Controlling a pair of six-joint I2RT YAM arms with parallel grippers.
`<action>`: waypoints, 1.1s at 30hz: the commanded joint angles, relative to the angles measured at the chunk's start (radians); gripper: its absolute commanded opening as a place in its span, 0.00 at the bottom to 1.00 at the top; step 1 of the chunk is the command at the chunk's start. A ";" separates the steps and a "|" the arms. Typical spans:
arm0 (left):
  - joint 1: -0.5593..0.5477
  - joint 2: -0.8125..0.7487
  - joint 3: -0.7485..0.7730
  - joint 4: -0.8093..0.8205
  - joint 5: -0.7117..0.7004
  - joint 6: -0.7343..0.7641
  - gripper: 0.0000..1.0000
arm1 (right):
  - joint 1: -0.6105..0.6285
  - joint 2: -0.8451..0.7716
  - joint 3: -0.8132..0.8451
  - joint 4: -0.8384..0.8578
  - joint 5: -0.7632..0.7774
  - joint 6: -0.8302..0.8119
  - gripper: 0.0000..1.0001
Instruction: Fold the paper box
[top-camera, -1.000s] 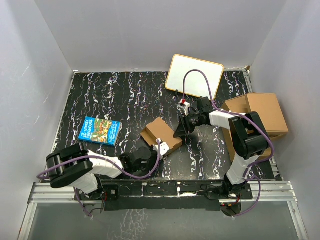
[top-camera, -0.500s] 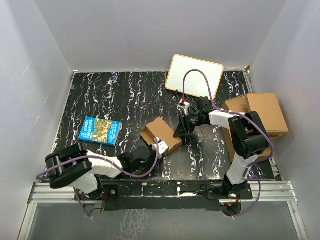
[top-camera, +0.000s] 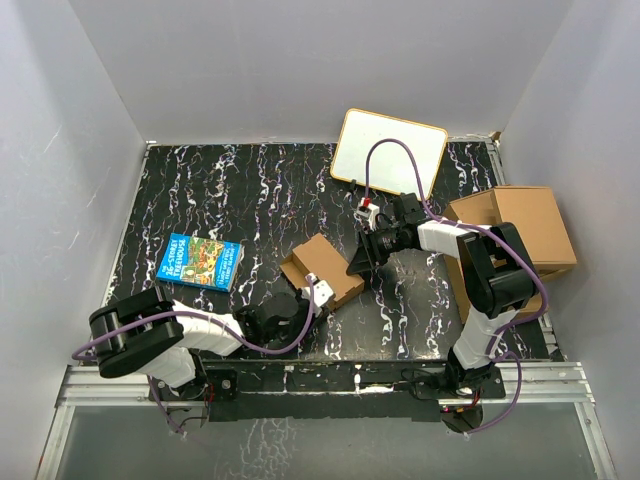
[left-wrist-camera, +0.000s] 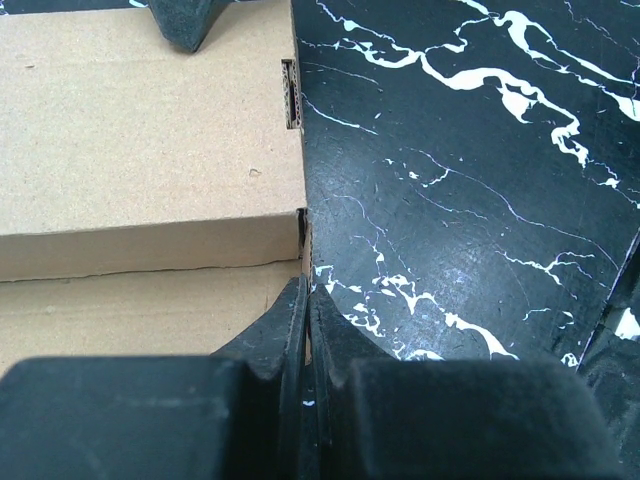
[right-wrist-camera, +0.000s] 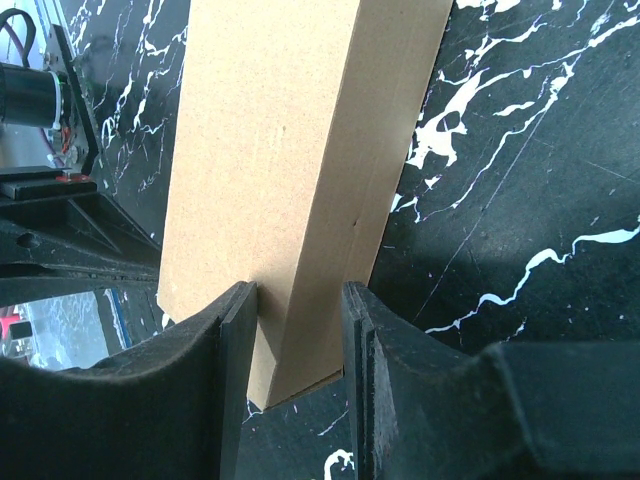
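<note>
The paper box (top-camera: 322, 264) is a small brown cardboard piece, partly folded, lying mid-table. My left gripper (top-camera: 305, 298) is at its near edge. In the left wrist view the fingers (left-wrist-camera: 290, 320) are pressed together on a thin cardboard edge of the box (left-wrist-camera: 150, 130), and another dark fingertip (left-wrist-camera: 185, 25) shows at its far edge. My right gripper (top-camera: 360, 260) is at the box's right end. In the right wrist view its jaws (right-wrist-camera: 297, 300) clamp the corner of the box (right-wrist-camera: 290, 130) from both sides.
A blue picture book (top-camera: 200, 261) lies at the left. A white board (top-camera: 390, 152) leans at the back. A pile of larger brown cardboard boxes (top-camera: 520, 235) stands at the right, close to the right arm. Grey walls enclose the black marbled table (top-camera: 200, 190).
My left gripper has shifted slightly left along the box's near edge. The right arm and the box have hardly moved.
</note>
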 joint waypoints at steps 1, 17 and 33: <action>0.009 -0.038 -0.020 0.028 0.010 -0.018 0.00 | 0.002 0.038 0.018 0.013 0.125 -0.037 0.41; 0.017 -0.043 -0.024 0.037 0.022 -0.025 0.00 | 0.004 0.038 0.018 0.011 0.119 -0.039 0.40; 0.029 -0.054 0.020 -0.039 0.023 -0.055 0.00 | 0.007 0.038 0.017 0.010 0.116 -0.043 0.40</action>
